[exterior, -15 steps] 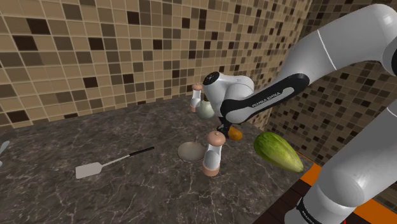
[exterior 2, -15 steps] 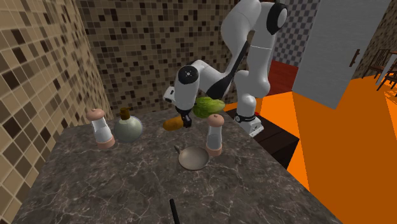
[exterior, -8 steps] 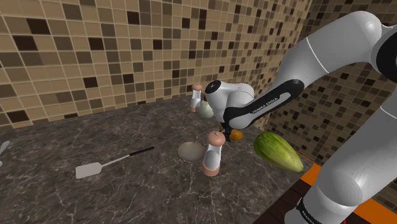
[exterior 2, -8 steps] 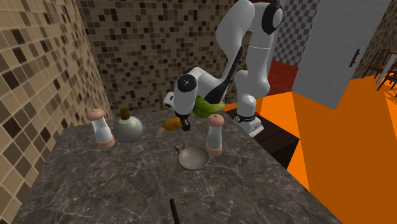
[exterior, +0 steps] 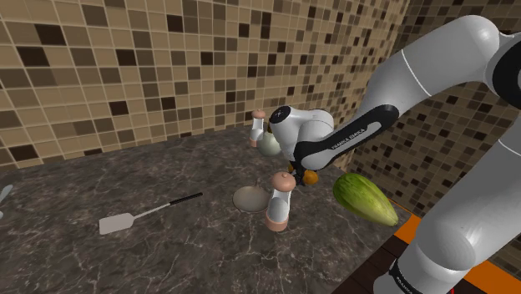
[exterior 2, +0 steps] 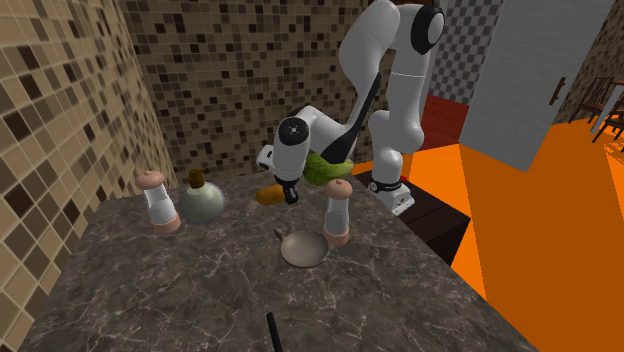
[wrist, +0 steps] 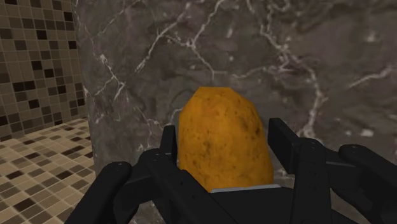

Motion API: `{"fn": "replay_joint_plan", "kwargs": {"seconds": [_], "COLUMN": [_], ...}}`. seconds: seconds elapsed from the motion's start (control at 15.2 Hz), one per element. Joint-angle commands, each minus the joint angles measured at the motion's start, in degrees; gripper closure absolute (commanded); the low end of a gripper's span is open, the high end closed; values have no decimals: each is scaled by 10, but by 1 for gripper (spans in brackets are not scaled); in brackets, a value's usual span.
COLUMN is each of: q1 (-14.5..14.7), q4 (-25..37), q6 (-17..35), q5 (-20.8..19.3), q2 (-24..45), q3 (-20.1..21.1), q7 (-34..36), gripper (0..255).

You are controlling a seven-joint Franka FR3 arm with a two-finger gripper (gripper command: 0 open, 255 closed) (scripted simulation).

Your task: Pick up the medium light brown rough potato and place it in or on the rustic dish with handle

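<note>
While I read the end effector (wrist: 224, 135) as clasping the potato (wrist: 219, 151) low over the tabletop (exterior 2: 200, 290) | potato's long axis runs along the fingers | dish (exterior 2: 303, 249) lies apart, toward the second exterior camera, shaker (exterior 2: 338, 212) just beside it.

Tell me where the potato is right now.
In the second exterior view, the orange-brown potato is near the marble counter's far edge, clasped in the end effector, between the round bottle on its left and a pink-capped shaker on its right.
</note>
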Motion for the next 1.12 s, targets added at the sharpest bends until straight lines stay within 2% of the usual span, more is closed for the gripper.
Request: {"fn": "replay_joint_plan", "kwargs": {"seconds": [0.0,0.53,1.06], "q1": [0,0,5], "q4": [0,0,17], "q6": [0,0,-47], "q5": [0,0,34], "q2": [0,0,-47], "q3": [0,0,-2], "q7": [0,0,-47], "gripper": [255,255,255]}}
